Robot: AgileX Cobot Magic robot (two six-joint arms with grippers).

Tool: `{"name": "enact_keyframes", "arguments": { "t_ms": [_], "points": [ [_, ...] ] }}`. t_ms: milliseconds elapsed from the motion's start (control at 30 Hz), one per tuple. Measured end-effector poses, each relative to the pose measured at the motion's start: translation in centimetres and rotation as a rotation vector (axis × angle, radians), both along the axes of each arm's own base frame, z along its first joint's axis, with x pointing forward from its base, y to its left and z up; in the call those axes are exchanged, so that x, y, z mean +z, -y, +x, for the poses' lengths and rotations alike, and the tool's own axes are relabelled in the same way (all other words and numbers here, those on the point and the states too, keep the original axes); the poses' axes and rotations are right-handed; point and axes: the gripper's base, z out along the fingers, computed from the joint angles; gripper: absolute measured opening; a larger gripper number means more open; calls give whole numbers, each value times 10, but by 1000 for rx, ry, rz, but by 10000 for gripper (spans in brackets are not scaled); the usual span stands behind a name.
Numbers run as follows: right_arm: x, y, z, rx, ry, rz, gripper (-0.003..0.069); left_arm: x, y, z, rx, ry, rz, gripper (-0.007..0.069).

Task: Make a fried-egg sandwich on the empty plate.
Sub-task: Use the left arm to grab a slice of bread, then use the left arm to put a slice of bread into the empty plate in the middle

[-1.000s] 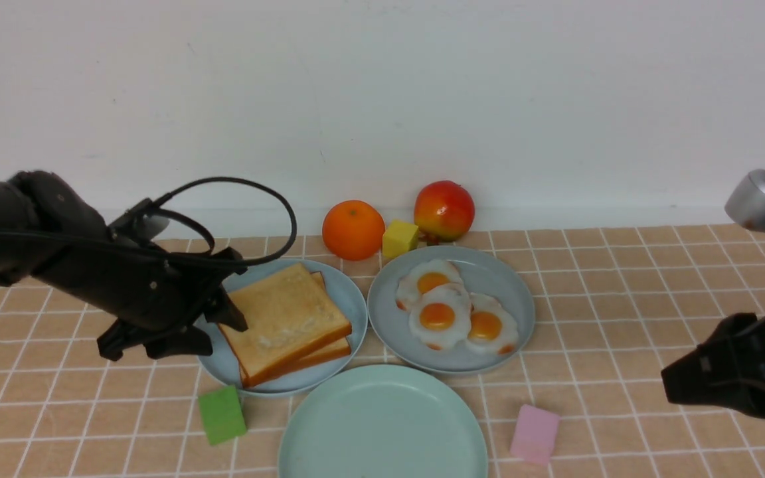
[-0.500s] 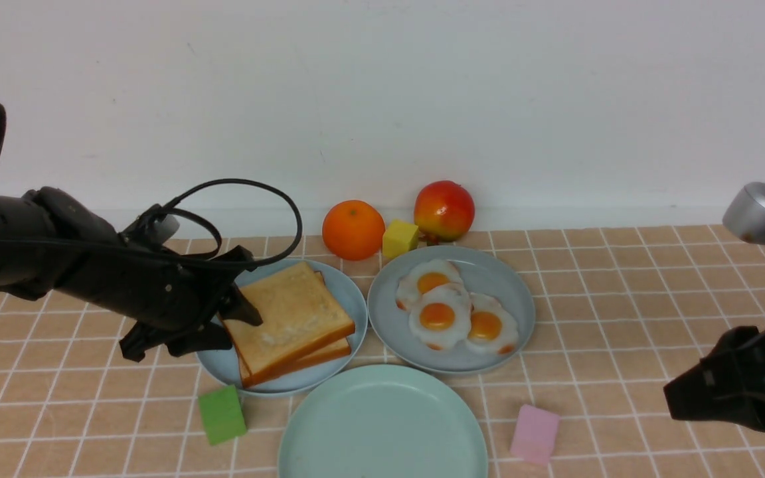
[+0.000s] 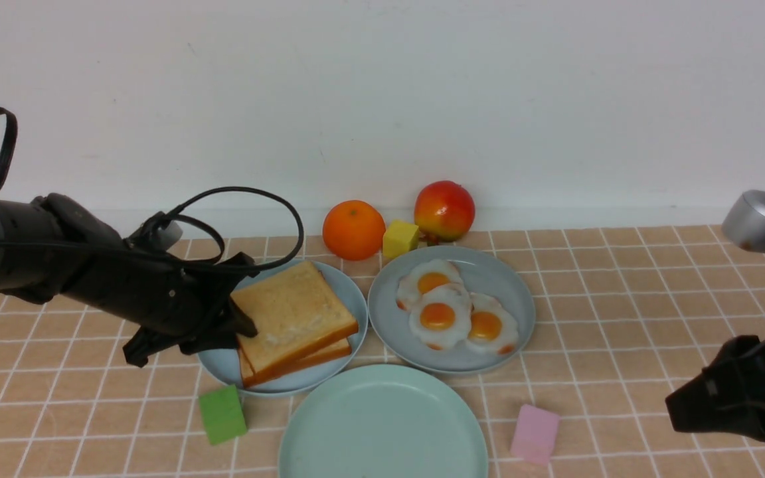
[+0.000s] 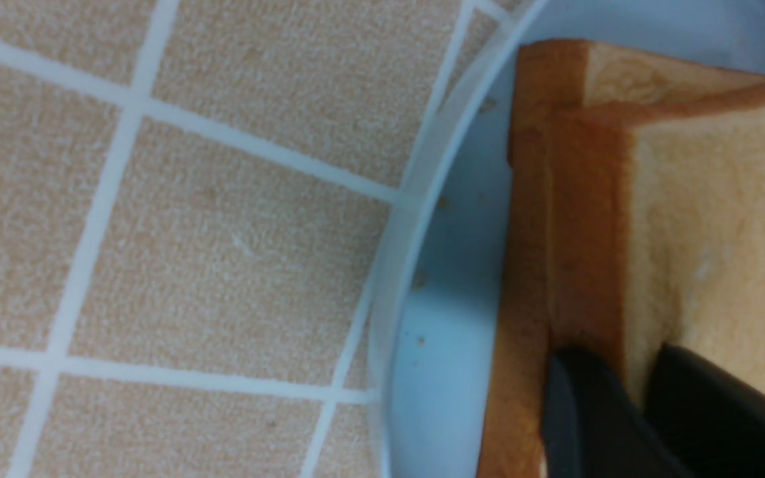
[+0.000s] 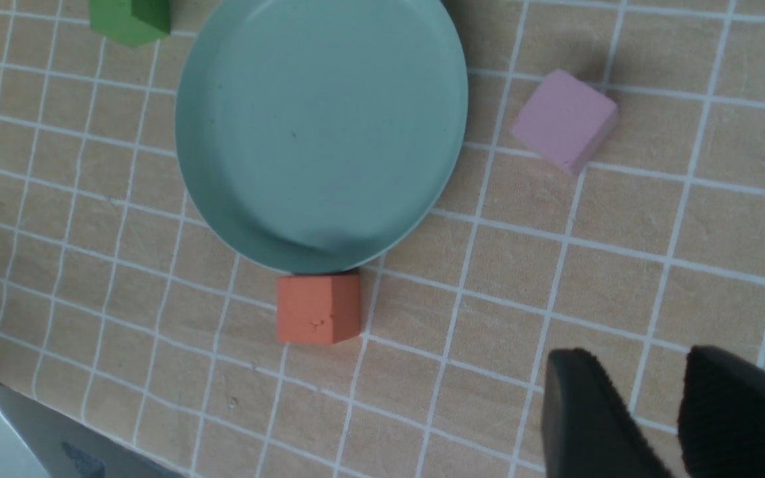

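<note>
we see the left gripper [image 3: 240, 325] clamped on the top toast slice [image 3: 296, 312], over the light-blue plate [image 3: 350, 292] | right gripper [image 5: 638, 362] jaws apart above the tiles | fried egg [image 3: 437, 317] among three on the grey-blue plate [image 3: 512, 285] | empty plate [image 3: 382, 425] nearest us, front centre

I have a wide lane over the tiled cloth [image 3: 621, 312] right of the egg plate [image 3: 509, 279]. The mint plate [image 3: 382, 425] is hemmed in: green block [image 3: 222, 414] left, pink block [image 3: 535, 433] right, orange-red block [image 5: 319, 309] at its near rim, toast plate [image 3: 303, 385] and egg plate crowding behind. My left gripper [image 3: 246, 328], clamped on the top toast slice [image 3: 296, 309], blocks that side
</note>
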Motion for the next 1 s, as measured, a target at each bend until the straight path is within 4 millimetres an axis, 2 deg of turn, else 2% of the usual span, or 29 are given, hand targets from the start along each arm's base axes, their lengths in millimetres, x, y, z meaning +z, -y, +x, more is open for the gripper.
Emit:
{"name": "enact_keyframes", "arguments": {
  "t_ms": [33,67,133,233,367,467,500,533,667,733,800,900,1000],
  "points": [
    [0,0,0,0,-1,0,239,0,0,0,0,0,0,86],
    [0,0,-1,3,-6,-1,239,0,0,0,-1,0,0,39],
    [0,0,-1,4,-8,-2,239,2,0,0,-3,1,-2,16],
    [0,0,-1,4,-8,-2,239,8,0,-2,-20,12,2,16],
    [0,0,-1,4,-8,-2,239,39,1,-11,-65,77,11,16],
    [0,0,-1,4,-8,-2,239,71,0,-23,-113,152,37,16],
    [0,0,-1,4,-8,-2,239,75,0,-25,-118,160,37,16],
    [0,0,-1,4,-8,-2,239,91,0,-33,-158,190,49,16],
    [0,0,-1,4,-6,-2,239,113,5,-53,-271,213,47,16],
    [0,0,0,3,-4,-1,239,114,10,-61,-318,207,44,16],
    [0,0,0,2,-2,-1,239,105,24,-74,-380,168,29,16],
    [0,0,0,1,0,0,239,76,47,-95,-439,105,35,16],
    [0,0,0,0,2,0,239,55,62,-105,-456,92,62,16]
  ]
}}
